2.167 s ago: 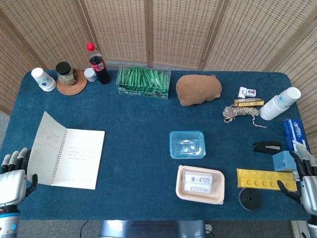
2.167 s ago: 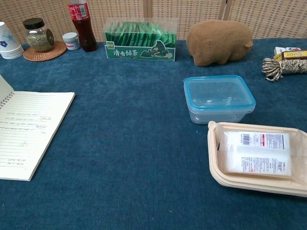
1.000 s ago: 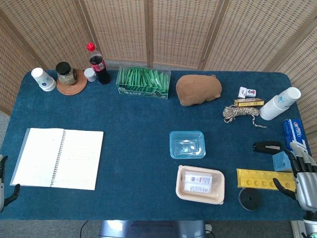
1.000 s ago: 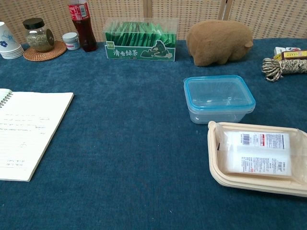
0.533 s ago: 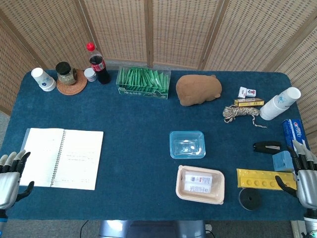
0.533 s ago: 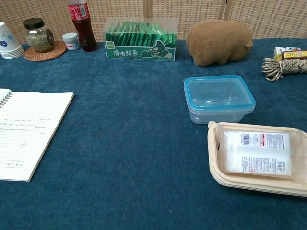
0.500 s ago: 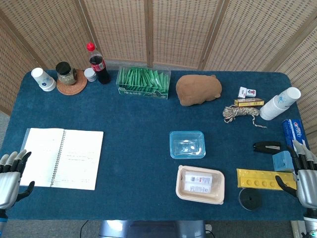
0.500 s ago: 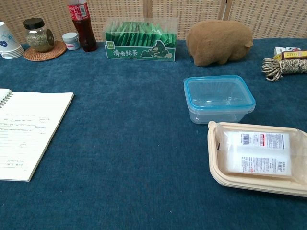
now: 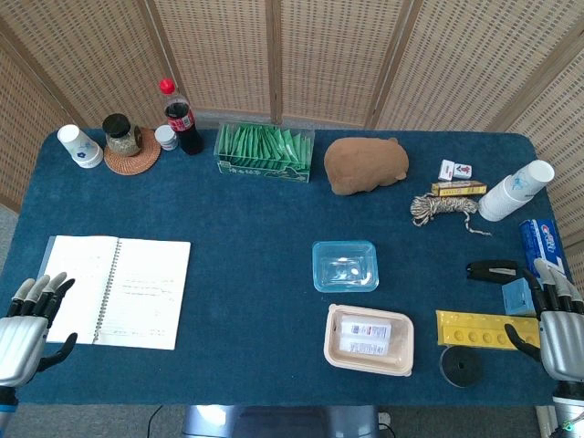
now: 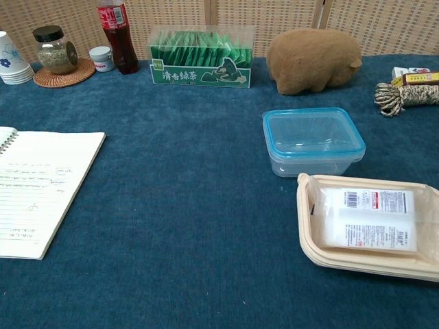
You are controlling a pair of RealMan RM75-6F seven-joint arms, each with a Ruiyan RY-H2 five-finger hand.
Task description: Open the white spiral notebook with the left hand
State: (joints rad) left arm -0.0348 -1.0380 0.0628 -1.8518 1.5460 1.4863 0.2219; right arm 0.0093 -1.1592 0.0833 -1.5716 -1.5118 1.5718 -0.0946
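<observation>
The white spiral notebook lies open and flat at the table's left front, both lined pages up, the spiral down its middle. Its right page shows at the left edge of the chest view. My left hand hovers at the front left corner, just off the notebook's left page, fingers spread and holding nothing. My right hand sits at the front right edge, fingers apart and empty. Neither hand shows in the chest view.
A clear blue-rimmed box and a beige tray lie centre front. A green tea box, brown plush, cola bottle, jar and cups line the back. A yellow strip and blue block lie by my right hand.
The notebook's left page, raised earlier, has dropped flat. My left hand dipped below the table edge, then rose again beside the notebook. The right hand barely shifted.
</observation>
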